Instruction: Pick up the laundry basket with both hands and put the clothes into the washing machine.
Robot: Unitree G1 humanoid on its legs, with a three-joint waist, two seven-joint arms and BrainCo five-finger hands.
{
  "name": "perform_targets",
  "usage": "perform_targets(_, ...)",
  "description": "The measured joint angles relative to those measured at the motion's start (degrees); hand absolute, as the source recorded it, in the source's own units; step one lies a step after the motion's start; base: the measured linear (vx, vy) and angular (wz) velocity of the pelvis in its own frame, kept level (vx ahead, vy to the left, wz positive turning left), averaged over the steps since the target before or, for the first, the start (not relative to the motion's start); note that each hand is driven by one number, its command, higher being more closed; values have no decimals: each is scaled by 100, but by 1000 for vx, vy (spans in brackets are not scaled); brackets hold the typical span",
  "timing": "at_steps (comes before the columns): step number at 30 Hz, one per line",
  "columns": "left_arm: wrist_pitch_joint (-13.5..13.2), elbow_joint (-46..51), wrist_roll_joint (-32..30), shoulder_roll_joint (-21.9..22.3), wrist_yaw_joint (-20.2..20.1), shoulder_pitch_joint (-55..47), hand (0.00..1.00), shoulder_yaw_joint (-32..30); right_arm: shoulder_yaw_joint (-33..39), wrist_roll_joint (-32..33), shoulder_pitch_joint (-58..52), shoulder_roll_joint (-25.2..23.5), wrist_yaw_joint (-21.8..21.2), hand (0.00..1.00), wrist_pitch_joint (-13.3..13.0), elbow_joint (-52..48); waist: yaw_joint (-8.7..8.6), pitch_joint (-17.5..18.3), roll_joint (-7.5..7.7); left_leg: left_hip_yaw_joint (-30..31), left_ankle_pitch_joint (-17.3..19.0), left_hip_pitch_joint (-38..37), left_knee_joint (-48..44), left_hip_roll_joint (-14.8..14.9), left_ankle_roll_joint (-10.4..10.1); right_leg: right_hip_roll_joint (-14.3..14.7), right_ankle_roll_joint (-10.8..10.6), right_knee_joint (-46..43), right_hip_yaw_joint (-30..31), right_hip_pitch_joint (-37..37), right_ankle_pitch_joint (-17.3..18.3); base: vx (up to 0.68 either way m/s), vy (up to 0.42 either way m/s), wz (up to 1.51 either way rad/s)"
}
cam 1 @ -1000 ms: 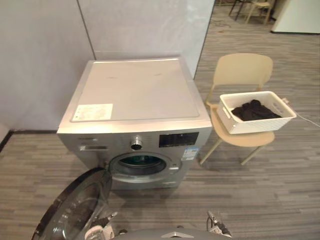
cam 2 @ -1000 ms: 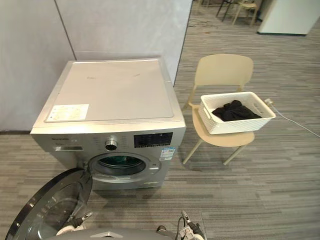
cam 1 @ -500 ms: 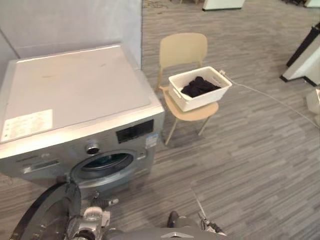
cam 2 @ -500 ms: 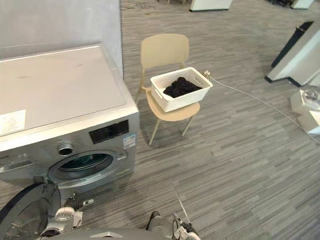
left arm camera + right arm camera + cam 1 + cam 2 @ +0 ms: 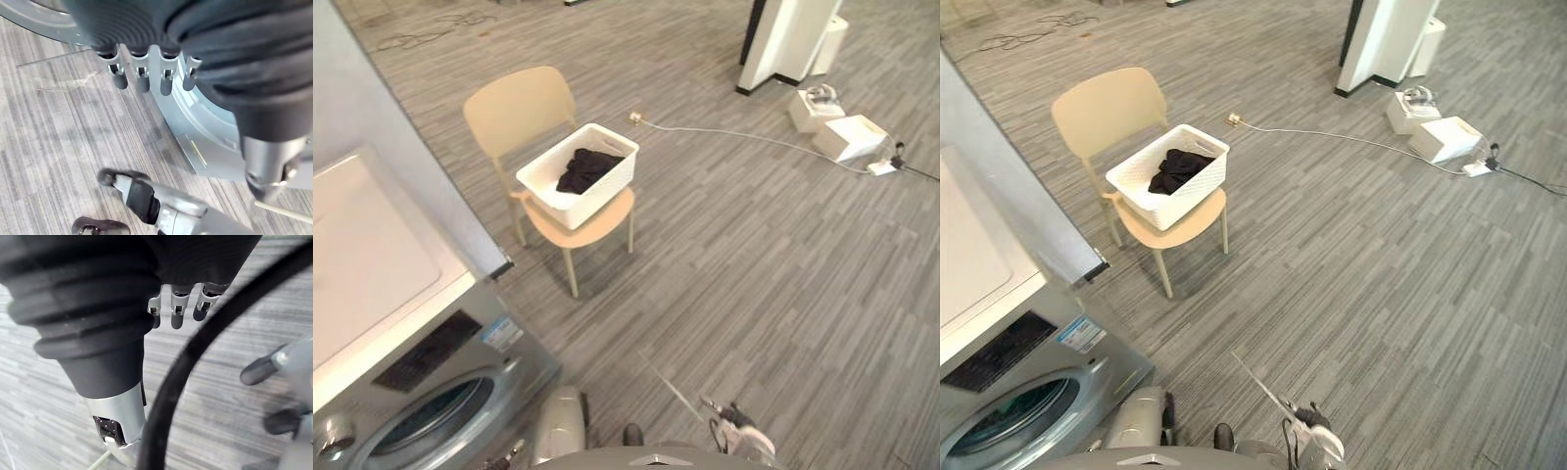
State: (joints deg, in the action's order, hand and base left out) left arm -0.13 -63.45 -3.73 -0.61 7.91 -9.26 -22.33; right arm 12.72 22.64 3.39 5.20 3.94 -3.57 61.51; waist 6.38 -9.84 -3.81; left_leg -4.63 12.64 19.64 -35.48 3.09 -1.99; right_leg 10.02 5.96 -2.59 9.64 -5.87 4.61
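Observation:
The white laundry basket [image 5: 570,186] sits on the seat of a beige chair [image 5: 517,110], with dark clothes [image 5: 584,168] heaped inside it. The silver washing machine [image 5: 382,284] stands at the lower left, its round drum opening [image 5: 421,431] facing the floor in front of me. My left hand [image 5: 142,81] hangs low beside a grey curved part of the machine [image 5: 205,127], fingers straight and holding nothing. My right hand [image 5: 176,316] hangs over bare floor, fingers relaxed and empty. Both hands are far from the basket.
A grey partition wall [image 5: 401,147] runs behind the machine, next to the chair. A white pillar [image 5: 788,39], two white boxes [image 5: 847,137] and a cable [image 5: 754,137] lie at the far right. Striped grey floor [image 5: 754,274] spreads between me and the chair.
The camera has swung to the right: the machine has slid to the lower left of the picture and the chair with the basket to the upper left. The things themselves stayed put.

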Motion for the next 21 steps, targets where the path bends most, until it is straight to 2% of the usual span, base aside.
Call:
perform_targets(1,-1,28,-65,15,1,52,0,12,-128,-53,85,-5,-8,0,-28,-65,14,22,-55,5,-367,-66,1262,-179,24,0,57,118,126,-147,95,311,70,-53)
perform_targets(2,-1,43,-103,15,2,71,0,30,-191,-55,77,-2,-10,0,-32,-102,25,21,-56,15,-792,-140,1554,-223,60,-5,74,172,205,-226,136,388,99,-62)
perform_targets(3,0,85,-144,10,1,63,0,30,-389,-59,57,-38,-13,0,-39,-219,149,68,31,4,-1244,-368,1802,-353,253,-90,55,107,415,-311,326,330,99,-47)
perform_targets(4,-11,146,-159,-2,2,45,0,-2,-570,-74,-8,-64,-35,0,-59,-225,116,139,133,16,-1088,-425,1772,-466,551,-152,5,-235,451,-222,667,420,101,-39)
perform_targets(5,-48,157,-156,-92,4,57,0,-12,-648,-185,-107,-145,-119,0,-49,-194,73,174,299,-66,-818,-567,1719,-621,606,-249,-303,-1122,393,9,1136,365,62,-10)
perform_targets(6,-49,157,-156,-101,5,59,0,-11,-698,-236,-138,-154,-144,0,-48,-178,81,182,319,-114,-743,-684,1756,-629,600,-228,-692,-1673,344,170,1272,435,65,-32)
perform_targets(7,-51,159,-142,-103,6,40,0,-5,-793,-287,-126,-170,-203,0,-46,-99,115,171,329,-237,-615,-963,1851,-593,583,-184,-2059,-3063,240,682,1351,292,50,-37)
perform_targets(8,-50,161,-129,-103,5,21,0,5,-801,-287,-105,-186,-227,0,-42,-34,90,168,325,-246,-568,-1099,1852,-582,547,-186,-2281,-3695,131,916,1191,342,74,-32)
perform_targets(9,24,169,-83,-121,5,9,0,60,-776,-280,-155,-215,-260,0,-18,12,8,180,350,-239,-441,-1355,1824,-582,629,-274,-2228,-4731,-175,1281,980,324,52,1)
perform_targets(10,156,82,14,-167,28,-10,0,55,-733,-305,-170,-208,-261,0,-41,11,-66,179,386,-198,-367,-1532,1819,-606,674,-430,-2243,-5277,-417,1490,961,375,26,34)
perform_targets(11,168,79,41,-169,95,-136,0,102,-640,-427,-220,-197,-259,0,-55,17,-176,169,412,-85,-313,-1718,1869,-647,690,-750,-2188,-5607,-710,1698,1005,300,-15,49)
perform_targets(12,168,82,48,-192,138,-157,0,120,-531,-472,-262,-189,-258,0,-57,16,-179,189,451,10,-305,-1779,1903,-667,690,-966,-2131,-5616,-887,1785,1044,298,-46,70)
perform_targets(13,169,90,108,-236,188,-150,0,130,-344,-502,-296,-147,-250,0,-46,25,-133,186,484,146,-306,-1940,2029,-673,683,-1455,-1798,-5425,-1241,1892,1146,292,-70,77)
perform_targets(14,167,117,136,-248,180,-105,0,149,-147,-502,-347,-110,-246,0,-22,61,-119,177,477,371,-293,-2028,2096,-669,623,-1936,-1347,-5101,-1458,1992,1244,289,-82,80)
perform_targets(15,168,131,136,-217,177,-71,0,201,-14,-502,-371,-109,-243,0,-22,57,-124,163,471,500,-294,-2097,2157,-666,587,-2137,-1286,-4817,-1465,1990,1249,259,-126,86)
perform_targets(16,166,180,130,-226,170,-20,0,218,186,-489,-501,-130,-225,0,-8,4,-154,191,472,752,-277,-2187,2241,-652,494,-2345,-1167,-4085,-1207,1965,1173,234,-204,100)
perform_targets(17,162,178,123,-234,164,119,0,222,354,-452,-668,-177,-243,0,-20,-35,-205,213,492,1057,-184,-2162,2185,-626,374,-2347,-1095,-3322,-428,1954,1060,217,-244,105)
perform_targets(18,160,177,123,-241,168,181,0,219,494,-444,-698,-206,-240,0,-16,-23,-238,226,509,1193,-121,-2124,2135,-609,313,-2317,-1146,-3005,-24,1943,973,215,-415,121)
perform_targets(19,79,176,112,-251,159,245,0,218,733,-383,-747,-254,-242,0,1,18,-329,252,536,1452,61,-2050,1939,-533,169,-2277,-1238,-2418,475,1800,732,159,-403,95)
perform_targets(20,22,173,98,-268,154,249,0,216,804,-380,-767,-268,-242,0,7,34,-359,268,564,1586,166,-2045,1832,-480,82,-2271,-1315,-2210,525,1728,605,161,-574,103)
perform_targets(21,-41,211,31,-280,125,223,0,97,814,-386,-852,-288,-242,0,22,72,-357,331,645,1760,410,-2067,1646,-322,-93,-2269,-1560,-1992,251,1598,389,160,-591,67)
